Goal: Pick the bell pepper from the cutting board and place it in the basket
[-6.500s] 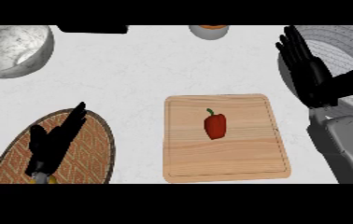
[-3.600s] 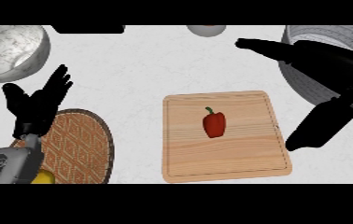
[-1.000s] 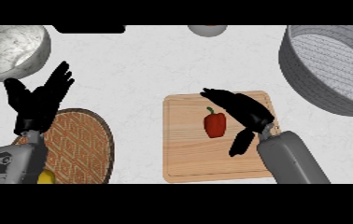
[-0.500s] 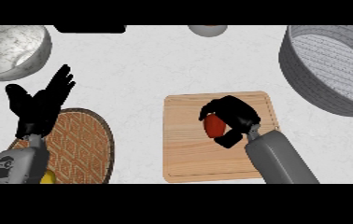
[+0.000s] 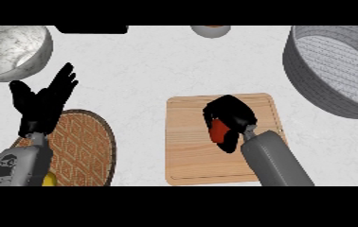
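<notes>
White table (image 5: 140, 74): right hand (image 5: 231, 110) is curled round the red bell pepper (image 5: 219, 132), which sits on the wooden cutting board (image 5: 189, 160) at centre. Grey basket (image 5: 308, 79) is at upper right, well apart from the board. Left hand (image 5: 42, 106) rests with fingers spread and pointing up at the left edge, above a brown woven mat (image 5: 84, 145).

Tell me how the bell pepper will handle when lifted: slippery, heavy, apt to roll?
Probably light: the bell pepper looks small within the curled fingers of the right hand. Its smooth red skin may slip. Released on the flat cutting board, its rounded shape could roll.
</notes>
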